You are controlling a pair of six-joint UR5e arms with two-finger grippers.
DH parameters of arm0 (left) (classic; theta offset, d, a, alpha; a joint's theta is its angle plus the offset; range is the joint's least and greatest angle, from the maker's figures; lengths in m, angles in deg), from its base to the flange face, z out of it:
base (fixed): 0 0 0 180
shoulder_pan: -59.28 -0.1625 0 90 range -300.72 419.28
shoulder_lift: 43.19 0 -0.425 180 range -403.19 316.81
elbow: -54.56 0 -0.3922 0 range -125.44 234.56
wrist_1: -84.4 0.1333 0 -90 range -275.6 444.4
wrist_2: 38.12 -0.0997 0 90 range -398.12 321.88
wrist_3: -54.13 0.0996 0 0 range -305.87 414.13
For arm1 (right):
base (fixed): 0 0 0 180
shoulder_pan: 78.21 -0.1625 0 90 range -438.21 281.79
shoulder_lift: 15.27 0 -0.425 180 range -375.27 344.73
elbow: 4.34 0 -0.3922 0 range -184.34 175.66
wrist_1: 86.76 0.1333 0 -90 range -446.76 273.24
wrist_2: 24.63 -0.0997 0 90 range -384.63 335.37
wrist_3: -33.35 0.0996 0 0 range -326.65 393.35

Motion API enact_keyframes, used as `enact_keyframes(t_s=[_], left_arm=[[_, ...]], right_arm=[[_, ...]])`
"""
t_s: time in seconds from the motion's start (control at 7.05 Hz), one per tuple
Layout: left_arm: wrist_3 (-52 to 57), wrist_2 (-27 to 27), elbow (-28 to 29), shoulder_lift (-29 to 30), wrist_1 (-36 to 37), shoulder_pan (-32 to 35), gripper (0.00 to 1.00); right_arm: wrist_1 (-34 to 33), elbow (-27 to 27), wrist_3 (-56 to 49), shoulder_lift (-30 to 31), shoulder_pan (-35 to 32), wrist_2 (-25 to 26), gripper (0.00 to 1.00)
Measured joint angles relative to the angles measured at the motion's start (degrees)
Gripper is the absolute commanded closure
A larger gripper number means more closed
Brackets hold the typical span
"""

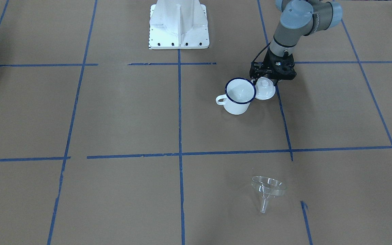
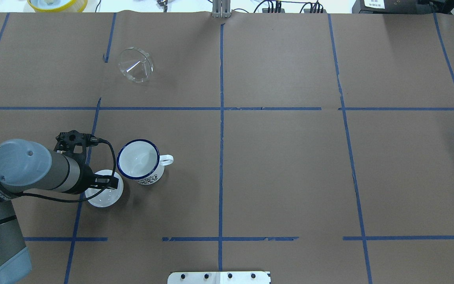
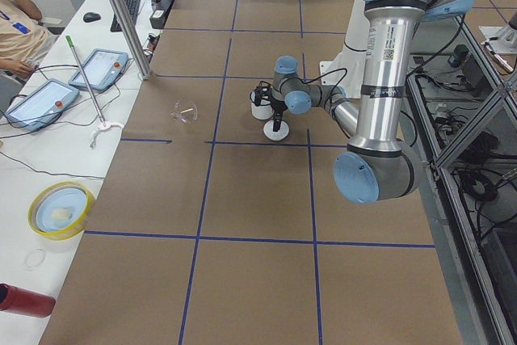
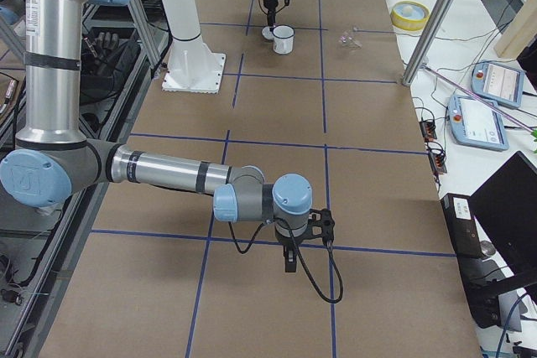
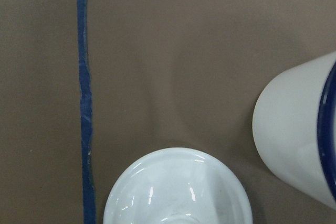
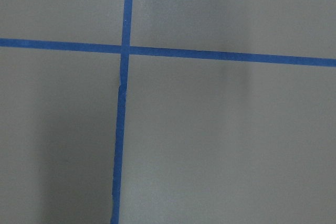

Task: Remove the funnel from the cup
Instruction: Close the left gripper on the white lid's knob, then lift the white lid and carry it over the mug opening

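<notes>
The clear funnel (image 1: 268,187) lies on its side on the brown paper, far from the cup and nearer the operators' side; it also shows in the overhead view (image 2: 135,65). The white mug with a blue rim (image 1: 238,97) stands upright and empty (image 2: 138,159). My left gripper (image 1: 264,81) hangs just over a white knobbed lid (image 1: 265,92) beside the mug, its fingers apart, holding nothing. The left wrist view shows the lid (image 5: 178,187) and the mug's wall (image 5: 299,129). My right gripper (image 4: 289,262) hovers far off over bare paper; it is open.
The robot's white base plate (image 1: 179,37) stands at the table's middle rear. Blue tape lines (image 1: 179,112) grid the paper. A yellow bowl (image 2: 57,4) sits off the far edge. Operators' tablets and a pole stand on the side bench (image 3: 48,103).
</notes>
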Motion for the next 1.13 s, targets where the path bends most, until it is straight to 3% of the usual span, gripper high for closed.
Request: enact_keyframes(t_s=[0.14,0.28,0.43,0.57,0.85,1.13], left_arm=[[0.0,0.02,-0.08,-0.05,0.02,-0.1,0.36],[0.0,0.06,-0.14,-0.07,0.03,-0.14,0.54],[0.0,0.08,-0.2,-0.08,0.05,-0.14,0.87],[0.0,0.08,-0.28,-0.09,0.13,-0.12,1.0],[0.02,0.13,-1.27,-0.43,0.35,0.23,1.0],[0.12,0.26,-7.89,-4.77,0.54,1.55,1.0]], right_arm=[[0.0,0.0,0.0,0.0,0.0,0.0,0.0],[0.0,0.0,0.0,0.0,0.0,0.0,0.0],[0.0,0.0,0.0,0.0,0.0,0.0,0.0],[0.0,0.0,0.0,0.0,0.0,0.0,0.0],[0.0,0.0,0.0,0.0,0.0,0.0,0.0],[0.0,0.0,0.0,0.0,0.0,0.0,0.0]])
